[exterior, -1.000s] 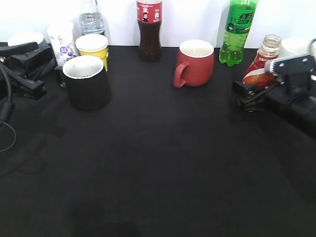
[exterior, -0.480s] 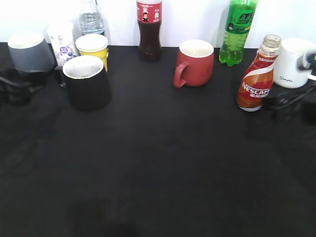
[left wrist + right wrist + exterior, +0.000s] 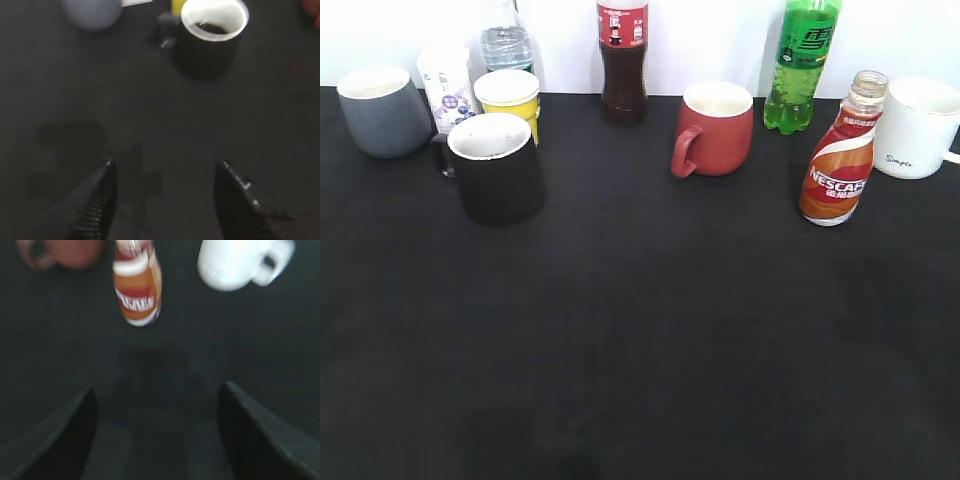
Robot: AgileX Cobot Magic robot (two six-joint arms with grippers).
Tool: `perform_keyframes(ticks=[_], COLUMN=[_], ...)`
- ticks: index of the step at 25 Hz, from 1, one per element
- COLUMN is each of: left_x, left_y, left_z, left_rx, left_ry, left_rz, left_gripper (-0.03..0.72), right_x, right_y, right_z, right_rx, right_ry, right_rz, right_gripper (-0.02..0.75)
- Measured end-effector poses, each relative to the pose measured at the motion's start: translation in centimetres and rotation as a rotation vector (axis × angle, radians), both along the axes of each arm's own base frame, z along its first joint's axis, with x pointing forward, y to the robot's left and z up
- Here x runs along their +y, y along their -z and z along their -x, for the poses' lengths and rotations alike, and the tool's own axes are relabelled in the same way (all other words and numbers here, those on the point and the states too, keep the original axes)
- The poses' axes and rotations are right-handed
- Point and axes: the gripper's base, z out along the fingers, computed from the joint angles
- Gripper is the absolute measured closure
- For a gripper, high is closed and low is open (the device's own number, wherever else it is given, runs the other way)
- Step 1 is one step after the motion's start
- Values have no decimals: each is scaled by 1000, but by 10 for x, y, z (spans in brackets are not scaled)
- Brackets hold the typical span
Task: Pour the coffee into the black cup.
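Observation:
The coffee bottle (image 3: 842, 155) with its orange-red NESCAFE label stands upright at the right of the black table, uncapped as far as I can tell. It also shows blurred in the right wrist view (image 3: 136, 287), ahead of my open, empty right gripper (image 3: 157, 395). The black cup (image 3: 497, 166) stands at the left, handle to the left. In the left wrist view the black cup (image 3: 212, 37) holds dark liquid, well ahead of my open, empty left gripper (image 3: 165, 167). Neither gripper shows in the exterior view.
A grey mug (image 3: 382, 108), a yellow cup (image 3: 508, 96), a water bottle (image 3: 506, 38) and a carton (image 3: 446, 86) stand at the back left. A cola bottle (image 3: 623, 60), dark red mug (image 3: 714, 128), green soda bottle (image 3: 803, 66) and white mug (image 3: 922, 126) line the back.
Both arms have drawn back out of the exterior view. The right gripper, which was at the coffee bottle a second ago, has let it go; the bottle stands free.

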Motion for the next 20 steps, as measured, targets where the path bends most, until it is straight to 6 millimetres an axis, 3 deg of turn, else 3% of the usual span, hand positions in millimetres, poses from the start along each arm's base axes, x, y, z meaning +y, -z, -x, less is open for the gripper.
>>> perform_keyframes(ticks=[2,4,8,11,14,20], left_x=[9,17,35,43,39,37], left_y=[-4,6,24,24,44,45], left_z=[24,45,85,100,95,94], left_rx=[-25,-20,-51,-132,-101,-112], left_ry=[52,109,173,201,235,244], left_rz=[13,3,5,4,-26,-15], left_gripper=[220,221,221,221,221,221], right_x=[-12,-22,-35,-39,-40,-40], right_y=[-7,-8,2,39,42,43], right_z=[37,69,113,123,120,120], right_rx=[5,27,14,35,-49,-47], right_ry=[2,9,24,27,38,42], right_rz=[19,28,19,33,32,32], right_gripper=[160,160,160,160,160,160])
